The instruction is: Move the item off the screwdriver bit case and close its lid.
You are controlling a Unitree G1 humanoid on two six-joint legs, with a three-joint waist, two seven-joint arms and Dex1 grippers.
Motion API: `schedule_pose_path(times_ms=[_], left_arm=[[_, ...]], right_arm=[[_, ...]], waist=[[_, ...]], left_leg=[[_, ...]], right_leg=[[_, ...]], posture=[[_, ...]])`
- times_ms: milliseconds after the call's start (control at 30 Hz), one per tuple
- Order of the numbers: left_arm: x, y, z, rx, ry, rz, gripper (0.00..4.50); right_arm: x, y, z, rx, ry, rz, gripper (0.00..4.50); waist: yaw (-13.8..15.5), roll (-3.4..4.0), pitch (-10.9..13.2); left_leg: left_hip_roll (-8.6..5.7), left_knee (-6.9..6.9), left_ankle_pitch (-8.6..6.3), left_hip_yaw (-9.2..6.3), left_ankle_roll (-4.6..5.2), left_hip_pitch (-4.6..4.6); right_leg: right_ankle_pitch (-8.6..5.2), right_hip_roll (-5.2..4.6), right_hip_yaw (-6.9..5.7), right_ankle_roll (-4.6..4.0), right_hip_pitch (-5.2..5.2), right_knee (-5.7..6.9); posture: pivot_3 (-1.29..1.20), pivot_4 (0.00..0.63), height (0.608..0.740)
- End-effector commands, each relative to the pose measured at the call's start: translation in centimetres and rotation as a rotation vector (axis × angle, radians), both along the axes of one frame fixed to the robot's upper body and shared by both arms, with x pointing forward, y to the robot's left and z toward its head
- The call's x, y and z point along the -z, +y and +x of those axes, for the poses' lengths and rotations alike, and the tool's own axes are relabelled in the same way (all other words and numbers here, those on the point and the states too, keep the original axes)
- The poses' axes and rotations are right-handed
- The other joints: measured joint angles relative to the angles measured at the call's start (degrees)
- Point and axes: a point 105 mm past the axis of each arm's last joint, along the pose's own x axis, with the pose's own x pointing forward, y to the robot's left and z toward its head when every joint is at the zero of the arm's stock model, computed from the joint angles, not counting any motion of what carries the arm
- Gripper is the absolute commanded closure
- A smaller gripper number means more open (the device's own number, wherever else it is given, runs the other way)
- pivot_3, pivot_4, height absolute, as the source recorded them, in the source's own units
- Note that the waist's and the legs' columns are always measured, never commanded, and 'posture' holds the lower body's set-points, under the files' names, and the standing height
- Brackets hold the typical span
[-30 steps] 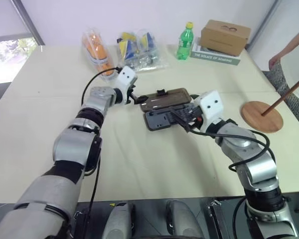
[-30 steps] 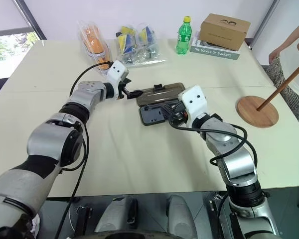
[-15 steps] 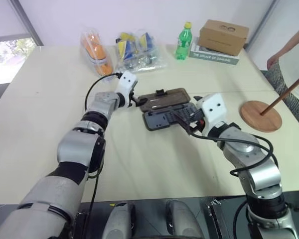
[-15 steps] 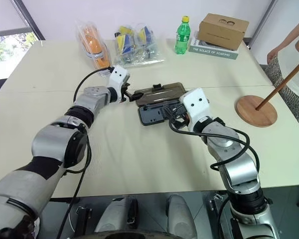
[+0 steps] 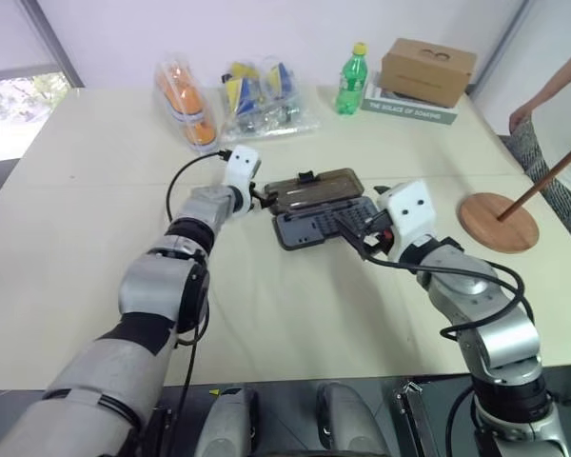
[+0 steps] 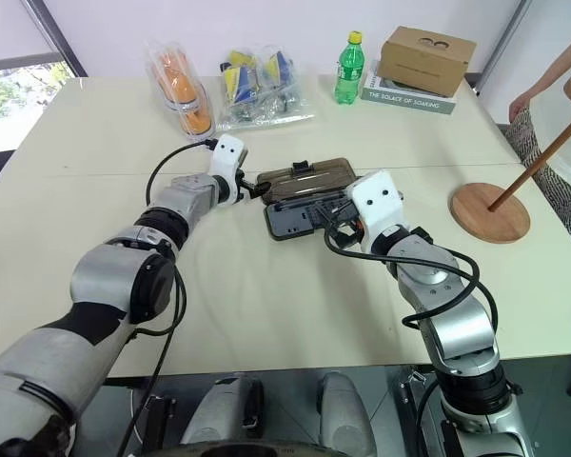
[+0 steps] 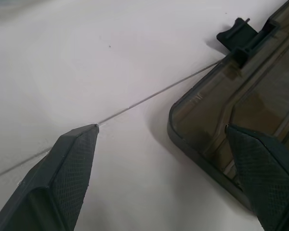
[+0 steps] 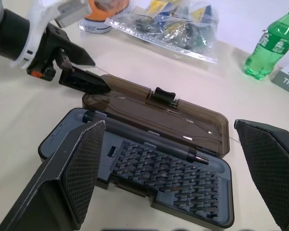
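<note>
Screwdriver bit case (image 5: 319, 225) open mid-worktop (image 5: 76, 228), lid (image 8: 154, 110) flat behind the tray. I see left pincer (image 7: 164, 144) spread wide astride the lid's corner; right pincer (image 8: 178, 178) released over the tray. Wooden stand (image 5: 500, 221) sits well apart, right.

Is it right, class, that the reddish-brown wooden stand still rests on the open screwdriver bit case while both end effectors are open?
Not quite. The reddish-brown wooden stand stands on the table, apart from the flat dark plastic screwdriver bit case; the right eye view shows this. The case is open, its smoky brown translucent lid laid back, and the left end effector and right end effector are open.
</note>
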Motion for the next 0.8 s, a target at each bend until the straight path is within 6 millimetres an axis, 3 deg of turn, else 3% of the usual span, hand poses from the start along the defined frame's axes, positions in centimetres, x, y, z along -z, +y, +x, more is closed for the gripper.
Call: schedule_pose_path(times_ms=[33,100,200,333,433,667,800], left_arm=[[0.4,0.6,0.0,-0.089,0.057,-0.064,0.13],[0.7,0.8,0.0,-0.131,0.089,-0.101,0.13],[0.9,1.0,-0.1,-0.159,0.111,-0.111,1.0],[1.2,1.3,-0.1,-0.205,0.134,-0.127,3.14],[1.4,1.2,-0.2,-0.204,0.144,-0.113,4.46],[1.6,0.4,-0.7,-0.073,0.166,-0.045,4.46],[1.9,1.1,-1.3,0.057,0.18,0.062,4.46]], right_arm=[[-1.5,0.0,-0.5,0.003,-0.064,0.002,0.0],[-1.5,0.0,-0.5,0.003,-0.061,0.002,0.0],[-1.4,0.0,-0.4,0.0,-0.059,0.0,0.0],[-1.3,0.1,-0.3,-0.008,-0.056,-0.003,0.0],[-1.4,0.2,-0.2,-0.012,-0.058,-0.006,0.0],[-1.4,0.2,-0.1,-0.015,-0.059,-0.014,0.0],[-1.4,0.0,-0.1,-0.01,-0.061,-0.014,0.0]], waist=[[-0.1,0.0,0.0],[-0.2,0.0,0.0],[-0.2,0.0,0.0],[-0.4,-0.05,0.0],[-0.6,-0.01,-0.1],[-0.2,0.0,-0.1],[-0.1,0.0,-0.1]], left_leg=[[0.0,0.0,0.0,0.0,0.0,0.01],[0.0,0.0,0.0,-0.01,0.0,0.04],[0.0,0.0,0.01,0.0,-0.01,0.07],[0.0,0.0,0.01,0.01,-0.01,0.11],[0.02,-0.02,0.01,0.01,-0.01,0.19],[0.01,-0.02,0.02,0.01,-0.03,0.25],[0.0,-0.02,0.02,0.04,-0.03,0.24]], right_leg=[[0.0,0.0,0.0,0.0,0.0,0.01],[0.0,0.01,0.01,0.0,0.0,0.03],[0.0,0.0,0.03,0.0,0.0,0.05],[0.0,0.0,0.03,0.0,0.04,0.05],[0.0,0.03,0.05,0.0,0.05,0.07],[0.0,0.04,0.04,0.0,0.19,0.05],[0.0,0.04,0.03,0.0,0.19,0.04]], posture=[[0.0,0.15,0.74],[0.0,0.15,0.74],[0.0,0.15,0.74],[0.0,0.15,0.74],[0.0,0.15,0.74],[0.0,0.15,0.74],[0.0,0.15,0.74]])
